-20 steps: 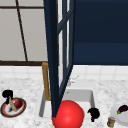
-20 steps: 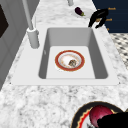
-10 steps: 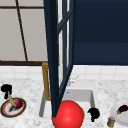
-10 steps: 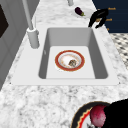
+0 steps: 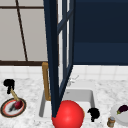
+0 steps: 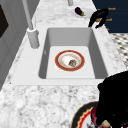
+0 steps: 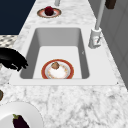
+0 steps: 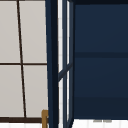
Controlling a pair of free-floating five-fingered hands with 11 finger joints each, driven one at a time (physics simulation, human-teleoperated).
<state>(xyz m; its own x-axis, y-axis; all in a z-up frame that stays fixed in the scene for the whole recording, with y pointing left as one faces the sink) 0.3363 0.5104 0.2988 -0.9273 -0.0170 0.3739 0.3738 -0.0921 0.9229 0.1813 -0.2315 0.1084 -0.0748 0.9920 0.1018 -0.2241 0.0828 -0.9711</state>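
My left hand (image 5: 9, 83) at left of frame, fingers curled round tan stick, round red food on rimmed plate (image 5: 5, 110) on counter (image 5: 30, 90). My right hand (image 5: 94, 113) lower right by sink (image 5: 82, 96) edge, fingers curled, holding nothing. Eggplant (image 5: 122, 109) far right.

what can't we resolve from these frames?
- Sink basin, front view: near part hidden behind the red ball and open cabinet door.
- Left hand, left side view: cut off by the frame edge, covers most of the counter plate.
- Food on the sink plate: too blurred to identify.
- Right hand: whether its fingers touch anything is unclear.
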